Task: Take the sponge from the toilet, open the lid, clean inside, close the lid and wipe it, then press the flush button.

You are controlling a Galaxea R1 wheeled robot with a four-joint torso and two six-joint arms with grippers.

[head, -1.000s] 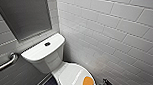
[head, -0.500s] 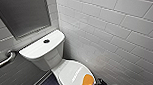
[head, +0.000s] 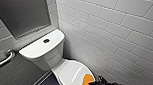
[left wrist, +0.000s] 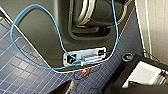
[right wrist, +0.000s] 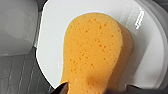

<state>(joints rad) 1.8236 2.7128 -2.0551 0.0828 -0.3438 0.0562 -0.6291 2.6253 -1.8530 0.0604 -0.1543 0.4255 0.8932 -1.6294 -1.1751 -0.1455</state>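
Observation:
The white toilet stands against the tiled wall, with the round dark flush button in the middle of its tank top. The oval lid is down. On the lid's front part lies the orange sponge; the right wrist view shows the sponge large on the white lid. My right gripper comes in low from the right, right at the sponge's edge. It is open, with one dark fingertip on each side of the sponge's near end. My left gripper hangs over the blue tiled floor.
A metal grab bar is fixed to the wall left of the tank. White tiled wall runs close along the toilet's right side. Below the left wrist are the robot's dark base and a blue cable.
My right gripper has reached in from the right up to the sponge. The whole head picture has shifted slightly.

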